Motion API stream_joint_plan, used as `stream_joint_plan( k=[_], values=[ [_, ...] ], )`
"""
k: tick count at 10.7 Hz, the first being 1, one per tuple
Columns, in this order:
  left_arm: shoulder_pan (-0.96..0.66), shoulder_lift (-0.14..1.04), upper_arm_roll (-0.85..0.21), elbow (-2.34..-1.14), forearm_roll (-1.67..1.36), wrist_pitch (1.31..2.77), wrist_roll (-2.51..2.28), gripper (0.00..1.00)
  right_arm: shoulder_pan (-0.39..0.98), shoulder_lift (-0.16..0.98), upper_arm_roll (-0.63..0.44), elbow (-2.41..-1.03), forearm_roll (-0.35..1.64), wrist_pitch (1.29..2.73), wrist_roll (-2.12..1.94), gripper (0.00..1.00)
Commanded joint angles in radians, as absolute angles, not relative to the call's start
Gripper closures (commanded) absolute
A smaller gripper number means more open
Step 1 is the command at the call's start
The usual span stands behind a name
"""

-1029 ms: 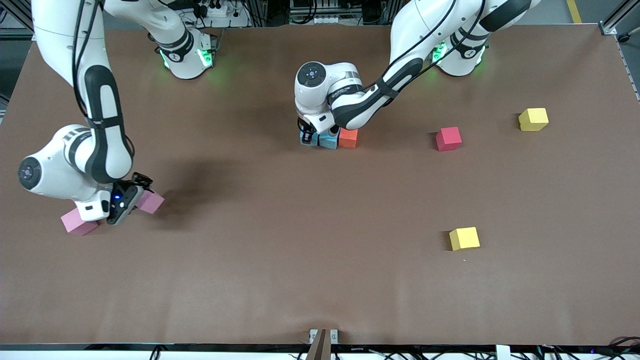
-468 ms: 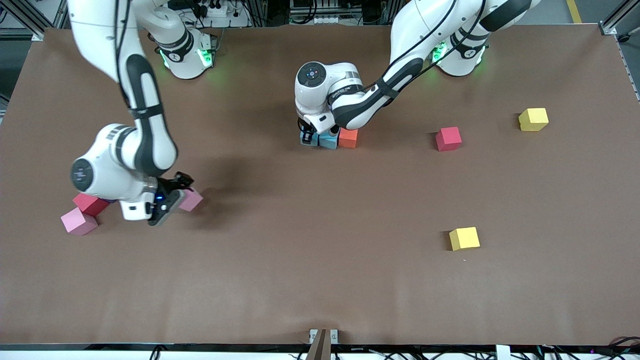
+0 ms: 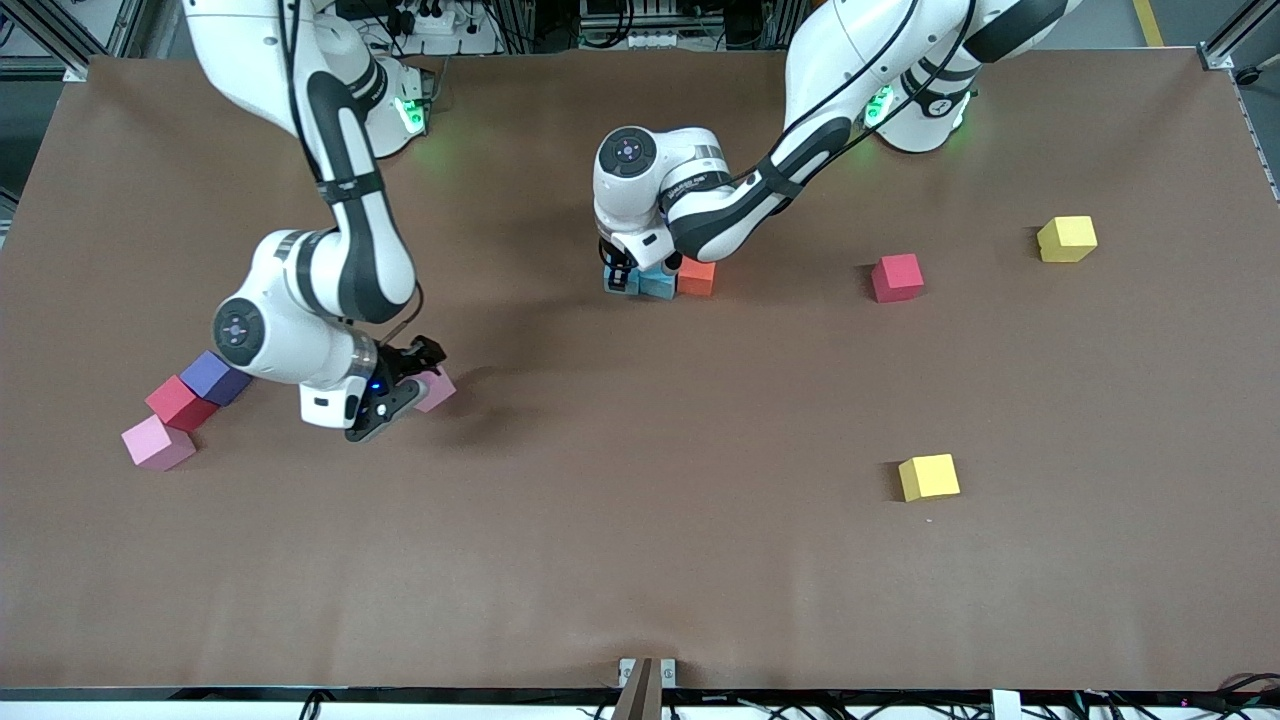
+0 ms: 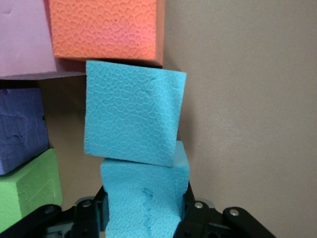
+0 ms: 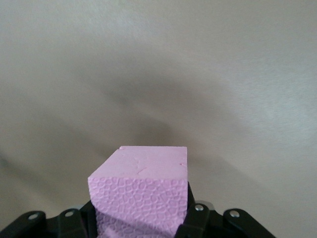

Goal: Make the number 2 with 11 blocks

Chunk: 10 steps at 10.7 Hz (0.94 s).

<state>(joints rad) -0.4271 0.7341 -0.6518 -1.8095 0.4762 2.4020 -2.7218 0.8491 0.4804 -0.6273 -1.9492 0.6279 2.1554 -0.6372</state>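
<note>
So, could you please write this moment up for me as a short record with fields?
left pincer: shut on a light blue block, at the cluster mid-table
cluster: second light blue block, orange block
right pincer: shut on a pink block, carried over bare table
loose blocks: two yellow blocks, red block

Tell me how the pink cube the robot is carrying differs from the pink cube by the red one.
The carried pink cube is clamped in the right gripper over bare table; the other pink cube sits on the table, touching the red cube. The carried one shows mostly hidden, the resting one whole. Both look alike in colour and size.
</note>
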Motion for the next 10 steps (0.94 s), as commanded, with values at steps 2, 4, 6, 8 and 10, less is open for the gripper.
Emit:
stream_joint_plan(
  k=[2, 4, 6, 8, 10],
  values=[
    [-0.417, 0.721, -0.638, -1.847, 0.523, 2.404, -2.796, 1.0, 0.943, 0.448, -0.666, -1.979, 0.649, 2.169, -0.474, 0.88],
    [-0.422, 0.721, -0.64, -1.842, 0.523, 2.404, -2.79, 0.31, 0.972, 0.448, -0.666, -2.002, 0.707, 2.19, -0.472, 0.88],
    [-0.422, 0.721, -0.64, -1.838, 0.523, 2.404, -2.796, 0.27, 1.05, 0.449, -0.67, -2.019, 0.709, 2.25, -0.384, 0.88],
    [-0.419, 0.721, -0.64, -1.833, 0.514, 2.404, -2.796, 0.25, 1.113, 0.456, -0.673, -2.019, 0.709, 2.29, -0.27, 0.88],
    [-0.419, 0.719, -0.64, -1.822, 0.509, 2.404, -2.795, 0.25, 1.14, 0.462, -0.672, -2.019, 0.709, 2.307, -0.201, 0.89]
  ],
)
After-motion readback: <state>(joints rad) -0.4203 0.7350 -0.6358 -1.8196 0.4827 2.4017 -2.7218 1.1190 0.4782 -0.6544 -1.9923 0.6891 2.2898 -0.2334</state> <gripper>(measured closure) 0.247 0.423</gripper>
